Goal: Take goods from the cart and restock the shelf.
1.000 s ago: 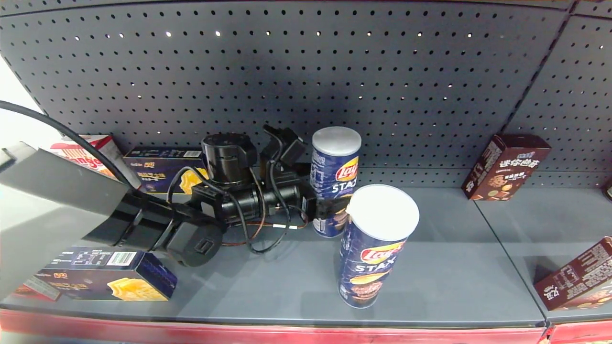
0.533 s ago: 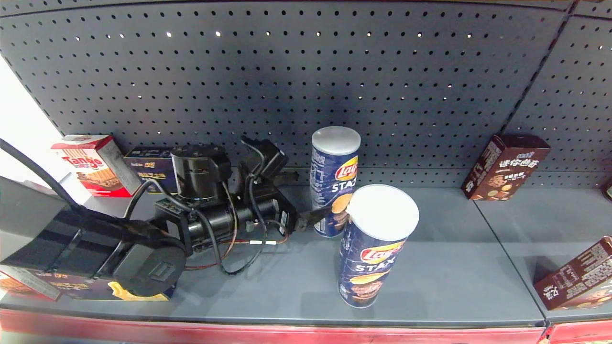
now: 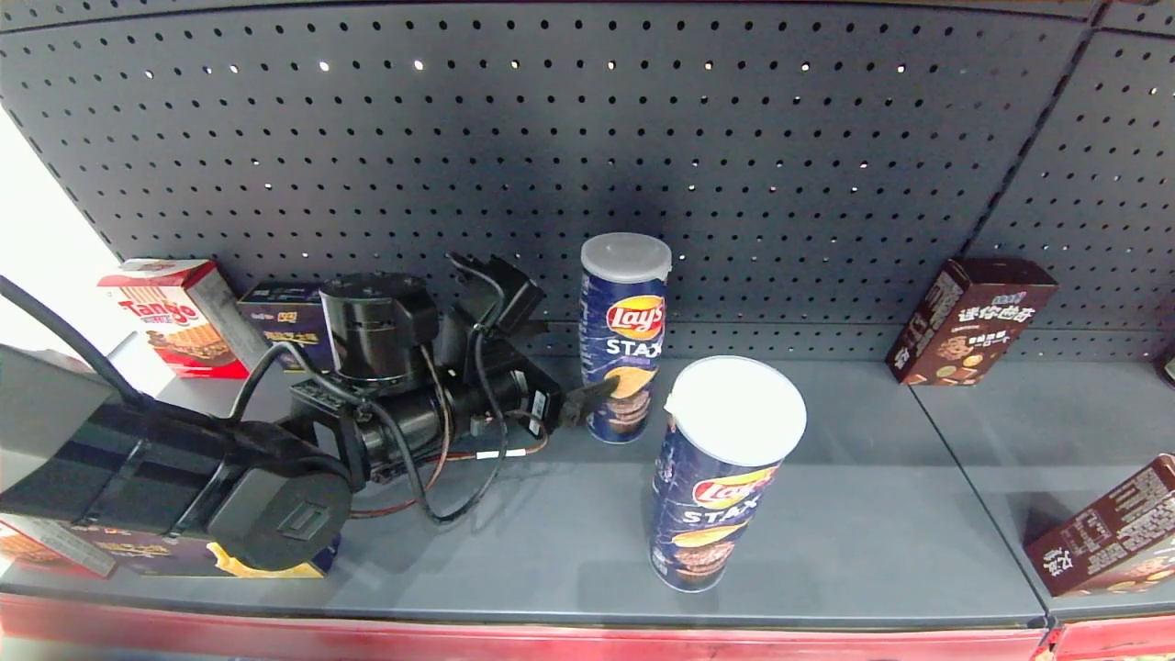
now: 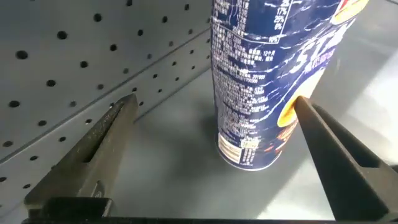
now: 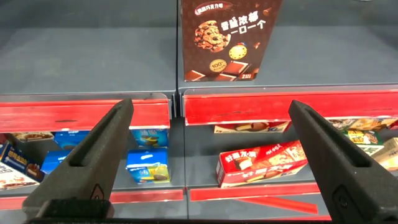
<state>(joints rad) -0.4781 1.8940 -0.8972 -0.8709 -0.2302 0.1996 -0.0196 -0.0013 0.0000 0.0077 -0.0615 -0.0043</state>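
1. Blue rear chip can (image 3: 624, 335) stands upright on the grey shelf (image 3: 872, 523), close to the pegboard back panel (image 3: 734, 165).
2. Left end effector (image 4: 214, 106) sits low over the shelf, its fingers spread wide, with the can's base at their tips and unclamped.
3. Front chip can (image 3: 721, 477) stands upright nearer the shelf edge, apart from the rear one.
4. Right end effector (image 5: 205, 118) is spread and empty, facing a brown cookie box (image 5: 227, 40).

On the shelf (image 3: 872, 551), the far can (image 3: 624, 340) stands by the back wall; the near can (image 3: 716, 477) stands right of it, toward the front edge. The left gripper (image 3: 592, 397) lies left of the far can, spread either side of it.
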